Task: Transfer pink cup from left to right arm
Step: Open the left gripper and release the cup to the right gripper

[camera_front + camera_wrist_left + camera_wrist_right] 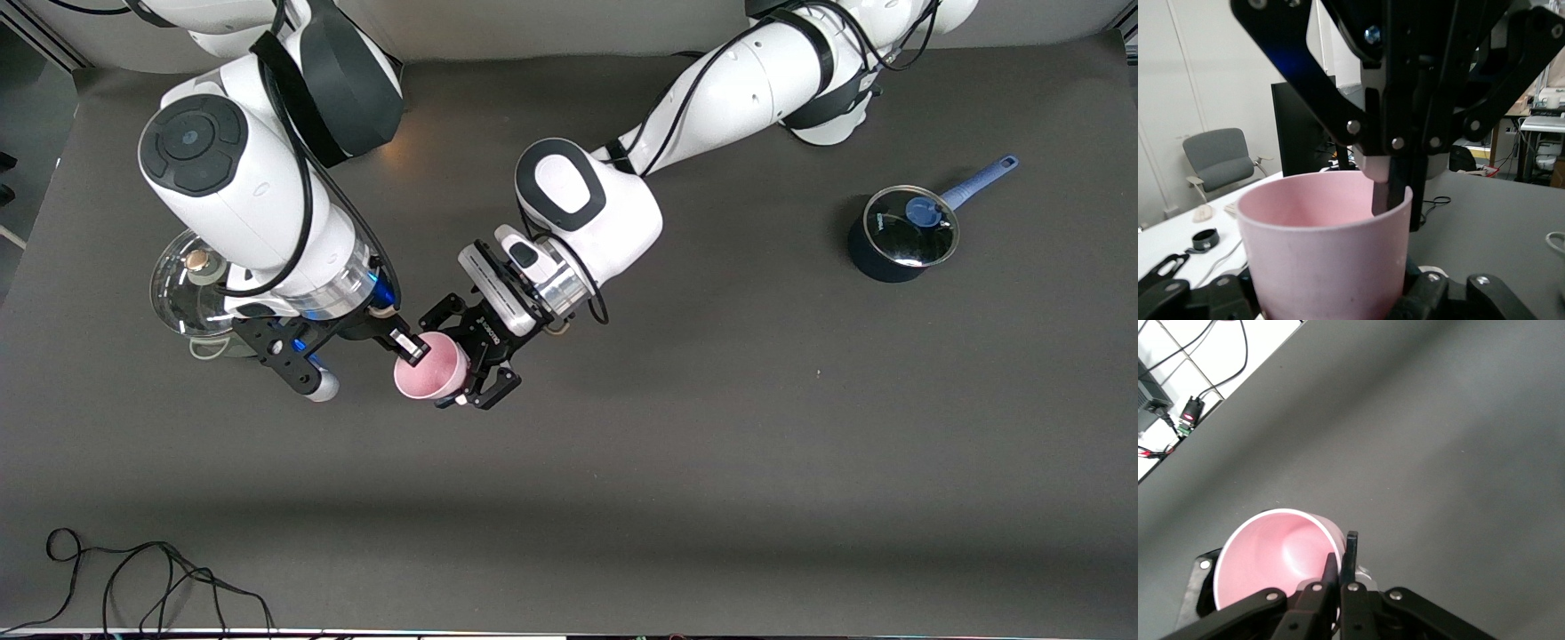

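My left gripper letting go of the pink cup above the table, my right gripper pinching its rim at ten o'clock

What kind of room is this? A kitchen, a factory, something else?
Most likely a robotics lab or office workroom, not a kitchen. Two robot arms work over a bare gray table, passing a pink cup between them; an office chair and a dark monitor stand nearby.

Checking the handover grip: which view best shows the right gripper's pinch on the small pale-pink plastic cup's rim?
Right wrist view: right gripper fingers straddle the small pale-pink plastic cup rim. Left wrist view shows one finger inside; front view shows it small, with left gripper letting go of the body.
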